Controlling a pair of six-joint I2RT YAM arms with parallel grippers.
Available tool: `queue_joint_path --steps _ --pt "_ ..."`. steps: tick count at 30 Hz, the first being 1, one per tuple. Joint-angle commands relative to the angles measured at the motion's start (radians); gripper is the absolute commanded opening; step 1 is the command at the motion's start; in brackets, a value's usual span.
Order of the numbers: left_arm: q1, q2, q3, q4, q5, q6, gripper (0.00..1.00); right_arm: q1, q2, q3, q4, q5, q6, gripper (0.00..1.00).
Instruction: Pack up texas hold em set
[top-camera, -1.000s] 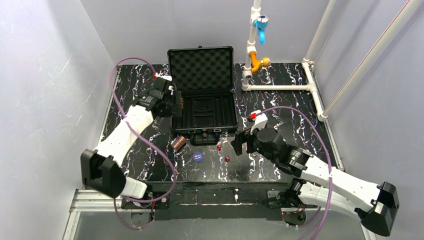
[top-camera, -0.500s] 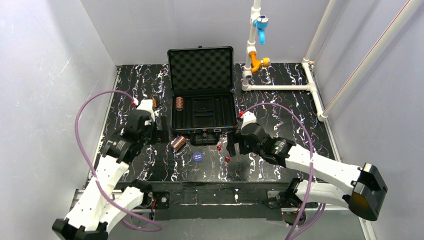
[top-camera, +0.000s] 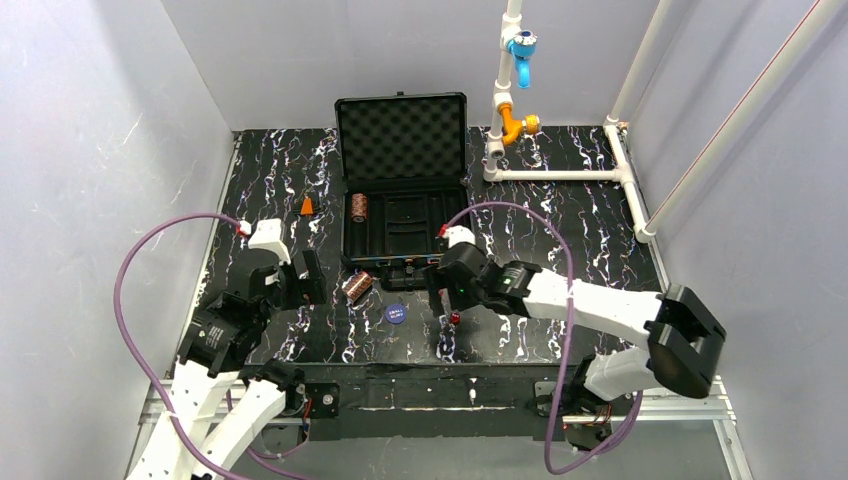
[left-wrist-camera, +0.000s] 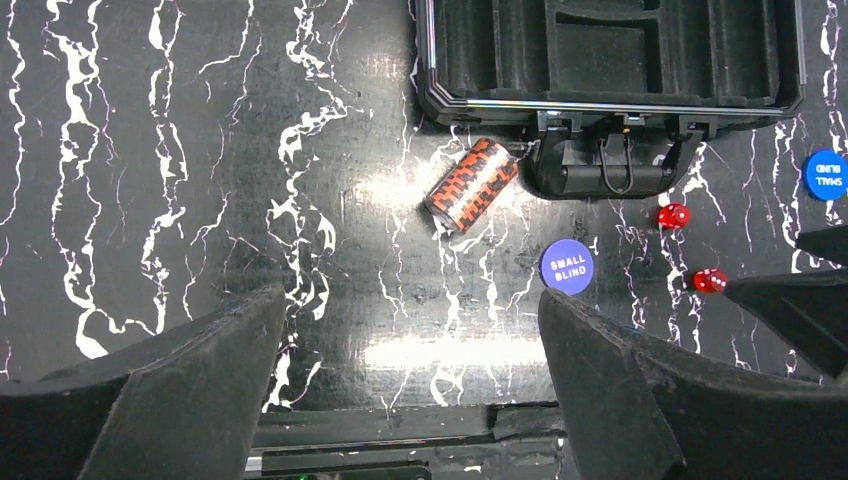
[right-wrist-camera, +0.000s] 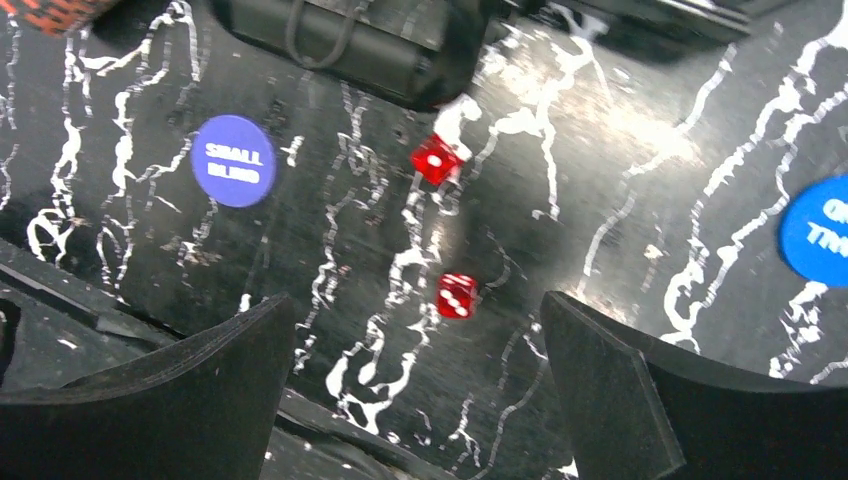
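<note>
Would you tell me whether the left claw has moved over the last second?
Yes. The left claw has drawn back from the briefcase toward the near edge of the table.

Black briefcase (top-camera: 400, 140) open — one chip stack (top-camera: 358, 207) inside, second stack (left-wrist-camera: 471, 184), blue discs (left-wrist-camera: 567, 267), red dice (left-wrist-camera: 674, 216) outside.

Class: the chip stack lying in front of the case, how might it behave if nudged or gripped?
The chip stack lies on its round side, so a nudge would probably roll it. It holds together lying down, so it likely lifts as one stiff piece. Its ribbed side may aid grip.
</note>
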Motion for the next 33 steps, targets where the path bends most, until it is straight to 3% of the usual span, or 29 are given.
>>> queue_joint_path --steps 1,10,18,24,33 --pt "0.004 0.003 -0.011 -0.017 -0.025 -0.006 0.98 0.047 0.111 0.147 0.023 -0.002 -0.033 1.0" --pt "0.003 -0.047 -0.02 -0.018 -0.077 -0.005 0.98 0.106 0.387 0.427 0.014 -0.024 0.029 1.0" --pt "0.005 -0.084 -0.025 -0.02 -0.1 -0.008 0.98 0.141 0.536 0.591 -0.07 -0.033 0.07 1.0" --pt "0.003 -0.097 -0.026 -0.022 -0.11 -0.01 0.98 0.177 0.611 0.651 -0.228 0.033 0.102 1.0" --pt "0.004 -0.1 -0.028 -0.021 -0.109 -0.01 0.98 0.201 0.661 0.662 -0.281 0.067 0.161 0.91"
